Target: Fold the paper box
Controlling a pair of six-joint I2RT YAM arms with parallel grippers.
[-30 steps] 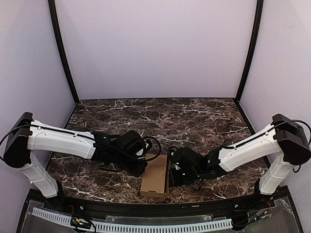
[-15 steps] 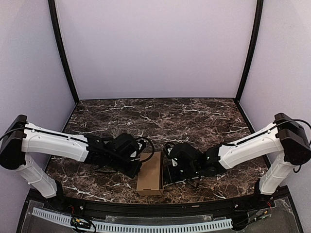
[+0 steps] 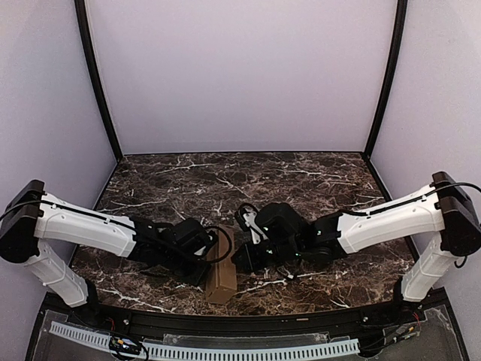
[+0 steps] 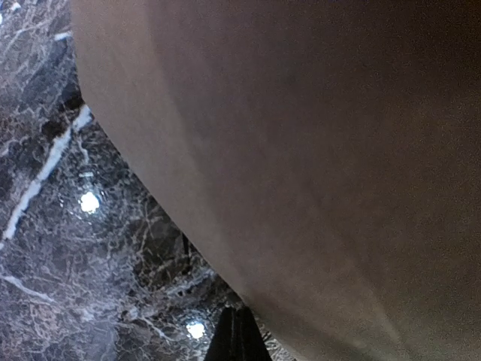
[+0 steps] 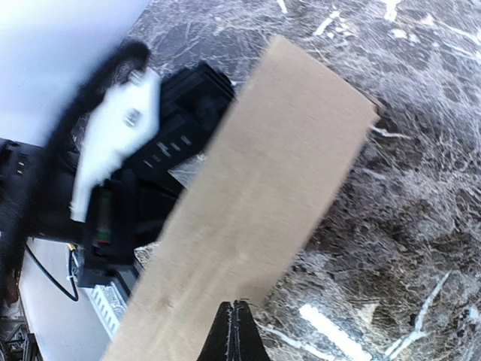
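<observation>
Paper box (image 3: 222,272): seen as a narrow brown strip at the near middle of the counter (image 3: 301,180), flanked by both pincers.
Left pincer (image 3: 204,265): against the box's left side; its wrist view is blocked by cardboard, so its grip cannot be told.
Right pincer (image 3: 242,259): beside the box's right side; it is shut and empty.

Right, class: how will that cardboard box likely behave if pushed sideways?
Probably light, since the paper box is thin brown cardboard. Looking narrow from above, it may tip easily. Its broad flat panel, seen from the right wrist, could flex.
</observation>
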